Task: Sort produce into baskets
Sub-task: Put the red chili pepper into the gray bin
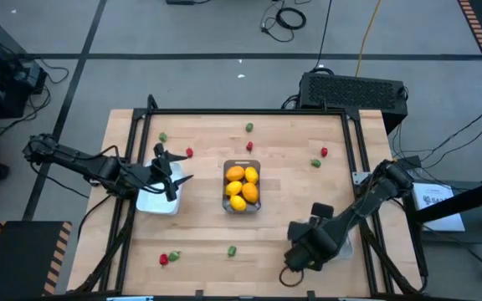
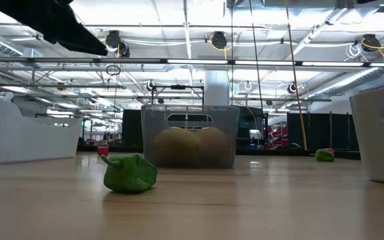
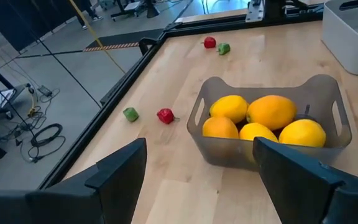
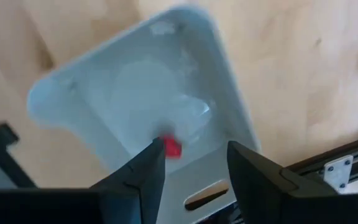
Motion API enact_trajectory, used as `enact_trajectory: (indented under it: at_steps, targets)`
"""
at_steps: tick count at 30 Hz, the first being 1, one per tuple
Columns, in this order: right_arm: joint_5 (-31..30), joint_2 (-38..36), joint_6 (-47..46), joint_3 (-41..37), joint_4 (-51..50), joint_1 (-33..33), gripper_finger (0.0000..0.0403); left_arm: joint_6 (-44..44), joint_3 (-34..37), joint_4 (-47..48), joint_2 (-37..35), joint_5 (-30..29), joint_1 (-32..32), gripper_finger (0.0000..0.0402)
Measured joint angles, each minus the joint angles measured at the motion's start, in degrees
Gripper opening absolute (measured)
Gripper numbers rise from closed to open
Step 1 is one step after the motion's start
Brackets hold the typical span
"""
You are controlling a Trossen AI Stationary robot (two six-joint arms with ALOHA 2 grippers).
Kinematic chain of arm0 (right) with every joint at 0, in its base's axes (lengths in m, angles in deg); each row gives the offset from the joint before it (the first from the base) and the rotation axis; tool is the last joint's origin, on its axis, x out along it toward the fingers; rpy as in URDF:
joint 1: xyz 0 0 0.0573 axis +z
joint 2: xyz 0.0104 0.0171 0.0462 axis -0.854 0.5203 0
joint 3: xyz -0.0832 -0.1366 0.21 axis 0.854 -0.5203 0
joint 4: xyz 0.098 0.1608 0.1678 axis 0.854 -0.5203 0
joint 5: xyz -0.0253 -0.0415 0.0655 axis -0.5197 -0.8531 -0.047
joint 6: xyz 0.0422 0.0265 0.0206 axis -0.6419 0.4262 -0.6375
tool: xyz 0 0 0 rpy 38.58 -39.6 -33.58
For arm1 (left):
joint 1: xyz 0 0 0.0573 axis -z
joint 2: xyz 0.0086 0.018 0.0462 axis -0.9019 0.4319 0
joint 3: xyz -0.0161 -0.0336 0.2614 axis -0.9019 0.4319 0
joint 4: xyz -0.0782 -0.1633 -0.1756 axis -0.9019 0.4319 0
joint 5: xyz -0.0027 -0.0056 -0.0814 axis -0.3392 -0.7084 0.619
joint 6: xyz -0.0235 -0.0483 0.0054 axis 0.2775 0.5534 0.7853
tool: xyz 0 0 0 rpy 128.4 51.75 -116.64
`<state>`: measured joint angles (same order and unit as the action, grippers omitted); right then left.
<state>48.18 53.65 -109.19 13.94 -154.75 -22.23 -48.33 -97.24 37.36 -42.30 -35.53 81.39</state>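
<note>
A clear basket (image 1: 242,186) at the table's middle holds several yellow and orange lemons (image 3: 266,118). My left gripper (image 1: 174,177) is open and empty over the white tray (image 1: 156,201), its fingers pointing toward the clear basket (image 3: 328,106). My right gripper (image 4: 194,163) is open above the pale grey-blue tray (image 4: 135,87) at the near right. A small red piece (image 4: 171,147) lies in that tray below the fingers. Small red and green pieces lie scattered on the table, such as a green one (image 2: 131,173) near the front.
Loose pieces: green (image 1: 163,137) and red (image 1: 189,152) at far left, green (image 1: 249,127) and red (image 1: 249,146) behind the basket, red (image 1: 324,151) and green (image 1: 315,163) at far right, a red-green pair (image 1: 168,257) and green (image 1: 232,249) near the front. A black frame rims the table.
</note>
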Motion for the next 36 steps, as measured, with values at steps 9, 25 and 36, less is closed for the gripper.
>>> enact_trajectory:
  at_steps: [9, 25, 36]
  targets:
    - [-10.0, -8.1, 19.4, 0.0, 2.7, -17.9, 0.0162, -6.3, 0.0, -2.1, 0.8, 0.2, -2.3, 0.0301]
    - [-2.6, -1.8, 33.9, 0.0, 52.1, -61.5, 0.0162, -11.8, 0.0, -5.2, 0.8, 7.7, -11.9, 0.0301]
    - [-2.2, 10.7, 21.4, 0.0, 53.9, -63.6, 0.0162, -16.4, 0.0, -5.2, 0.8, 12.1, -16.8, 0.0301]
